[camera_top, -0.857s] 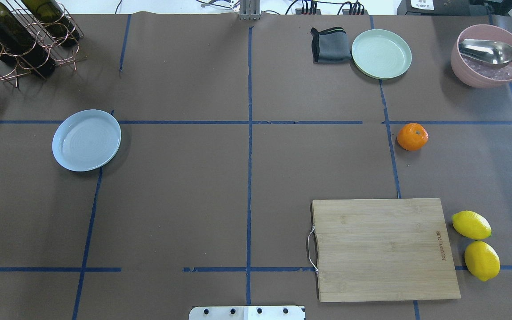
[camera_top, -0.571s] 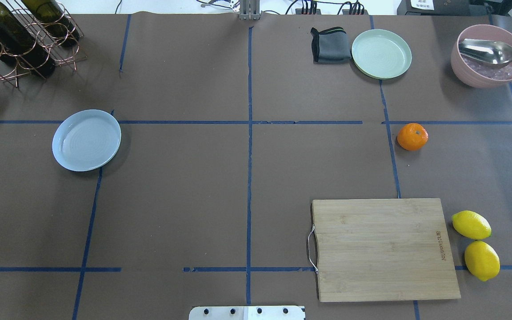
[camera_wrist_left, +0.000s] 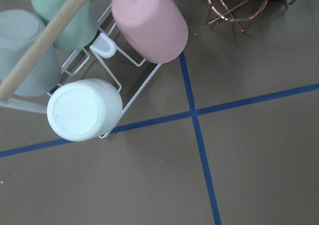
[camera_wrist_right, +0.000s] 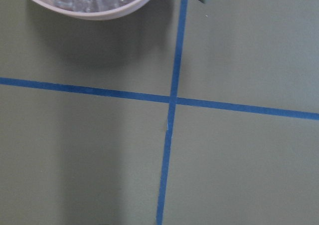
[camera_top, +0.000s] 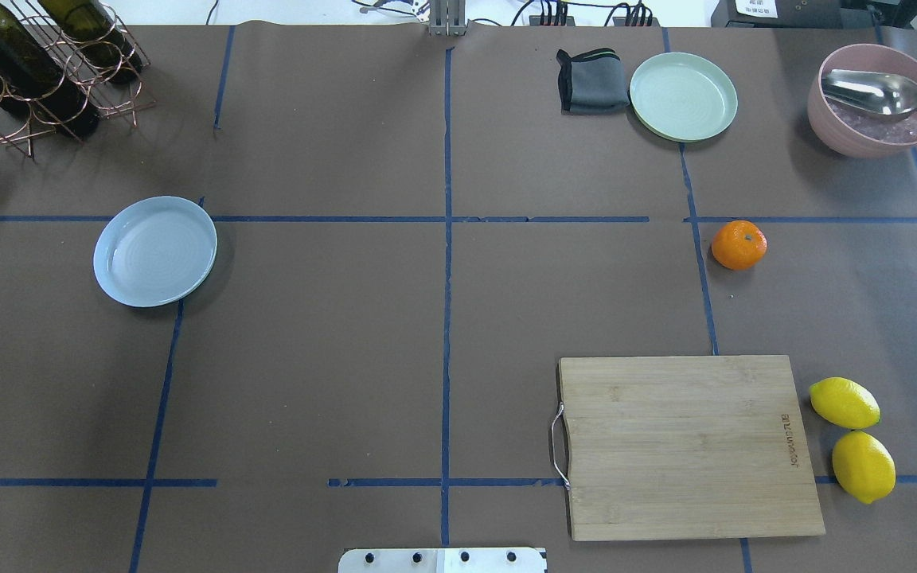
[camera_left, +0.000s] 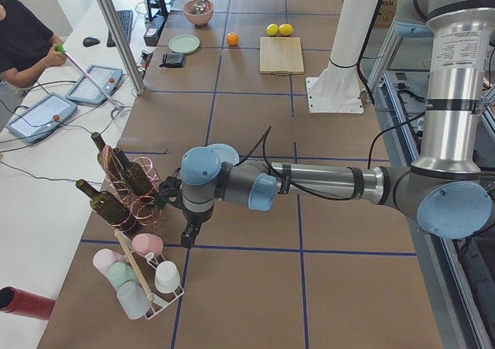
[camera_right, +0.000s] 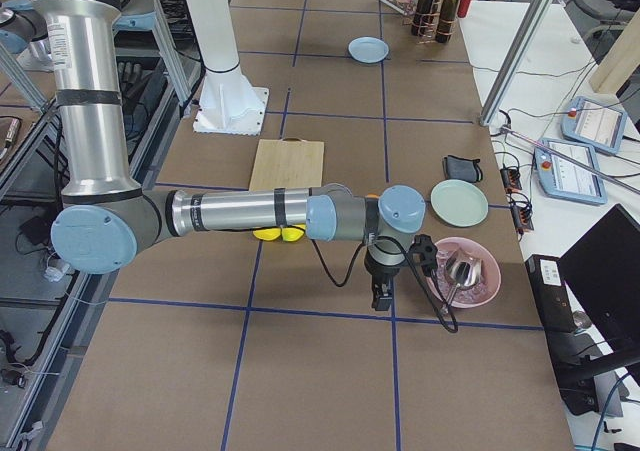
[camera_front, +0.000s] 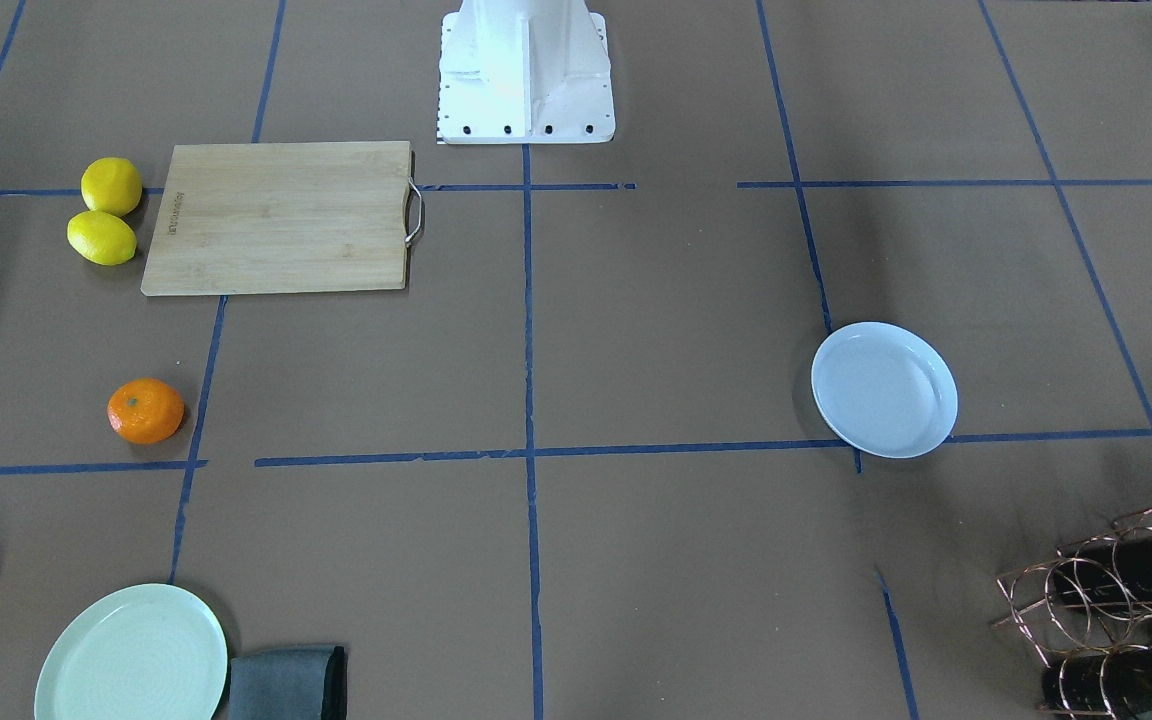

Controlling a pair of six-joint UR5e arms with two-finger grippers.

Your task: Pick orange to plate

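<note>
Orange (camera_top: 739, 244) on the table right of centre in the overhead view, plate (camera_top: 155, 251) far off at mid-left, left gripper (camera_left: 188, 237) and right gripper (camera_right: 378, 298) both well apart from the orange, jaws wide open on both.

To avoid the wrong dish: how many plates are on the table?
2. The round pale bluish-white plate lies at the overhead view's left; the round pale green plate upper right, beside a grey cloth.

Matt brown paper table cover (camera_top: 331, 358), pale grained wood cutting board (camera_top: 689, 446), glossy metal scoop (camera_top: 872, 91), dimpled orange (camera_top: 739, 244), smooth plate (camera_top: 155, 251)
</note>
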